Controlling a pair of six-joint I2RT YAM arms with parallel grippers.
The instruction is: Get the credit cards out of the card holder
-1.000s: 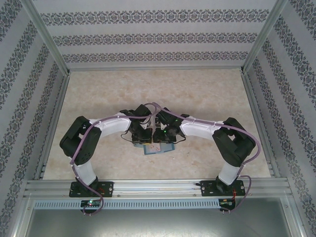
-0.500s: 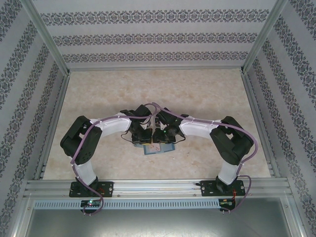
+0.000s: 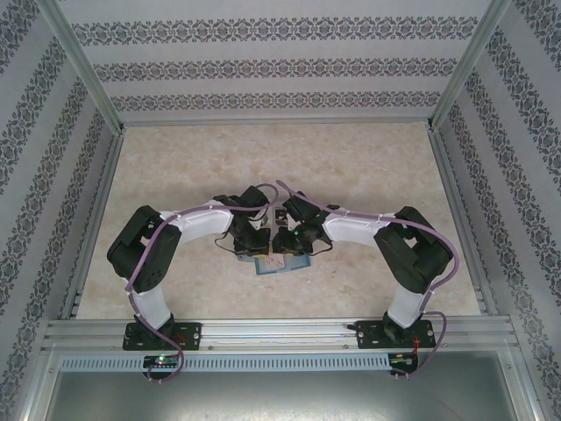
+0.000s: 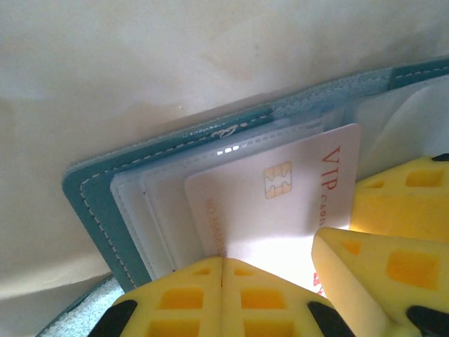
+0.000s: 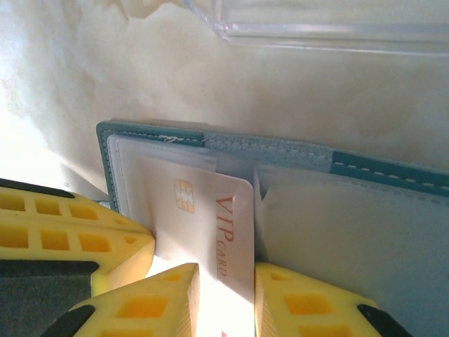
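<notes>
The teal card holder (image 3: 285,266) lies open on the table between both wrists. In the left wrist view its stitched cover (image 4: 91,203) frames clear sleeves, and a white credit card (image 4: 280,203) marked VIP with a gold chip sticks partway out. My left gripper (image 4: 223,261) is shut, its yellow tips pressed together against the sleeves beside the card's left edge. In the right wrist view the same card (image 5: 210,210) runs into the narrow gap of my right gripper (image 5: 228,277), whose jaws stand apart on either side of the card's right strip. The holder's other panel (image 5: 351,232) lies flat to the right.
A clear plastic piece (image 5: 316,31) lies beyond the holder's far edge. The beige marbled table (image 3: 280,167) is bounded by patterned walls (image 3: 280,66) and a metal rail (image 3: 280,331) at the near edge, where both arm bases are bolted.
My right gripper's jaws have narrowed around the card and its arm has shifted slightly. The left arm and the card holder have stayed where they were.
</notes>
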